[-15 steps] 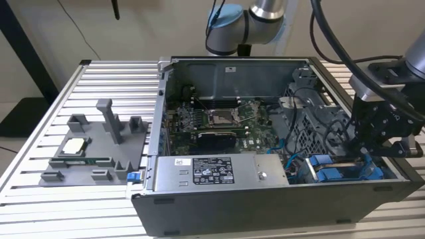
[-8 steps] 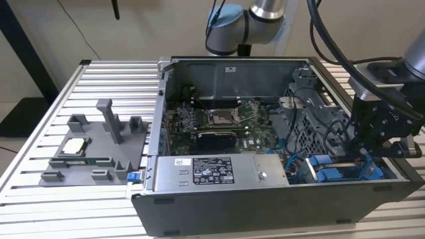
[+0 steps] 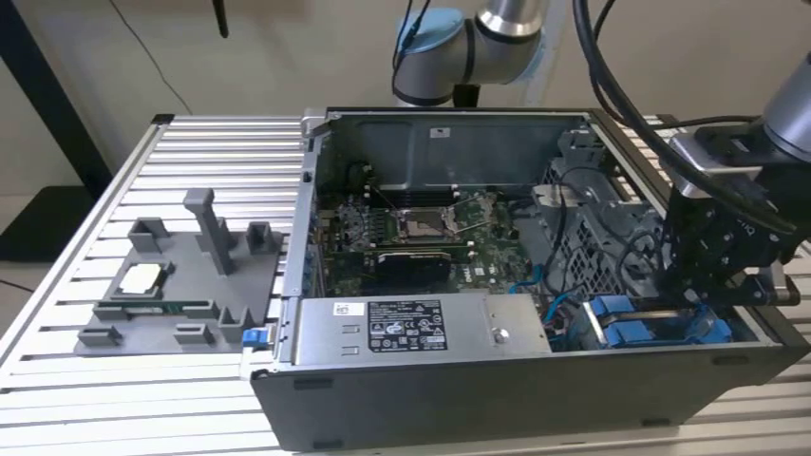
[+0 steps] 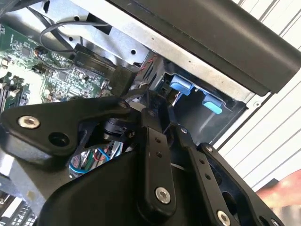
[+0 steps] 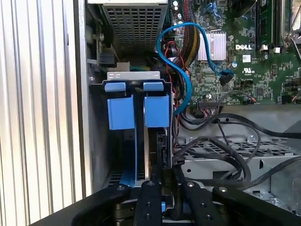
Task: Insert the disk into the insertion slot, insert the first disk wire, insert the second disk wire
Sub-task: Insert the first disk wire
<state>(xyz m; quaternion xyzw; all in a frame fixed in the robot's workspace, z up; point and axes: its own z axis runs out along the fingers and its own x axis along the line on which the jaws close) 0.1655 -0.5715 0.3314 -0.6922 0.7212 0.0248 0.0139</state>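
Fingers: the black jointed fingers (image 5: 148, 200) of the dark linkage gripper (image 5: 164, 182) stand narrow, apparently pinched on the connector of a disk wire
Disk: the flat silver-grey hard drive in its bright blue plastic carrier (image 5: 157, 148) stands on edge inside the bay; how deep it sits cannot be told
Slot: the insertion slot, a narrow grey metal bay with blue rails (image 5: 99, 136), lies in the case corner, to the exterior view's right of the grey power-supply box with a black-and-white sticker (image 3: 405, 328)
Tabs: two square blue plastic tabs (image 5: 121, 113) sit at the far end of the bay, in line with the disk
Cables: a bright blue round cable (image 5: 181, 75) loops just beside the bay; a black cable bundle (image 5: 225, 150) lies near the finger links
Risk, jamming: a slight tilt of the disk would likely wedge the carrier against the rails
Risk, slipping: the small connector offers little hold, so a push could slide the pads off
Risk, snagging: the linkage could catch the nearby cables and drag them across the bay
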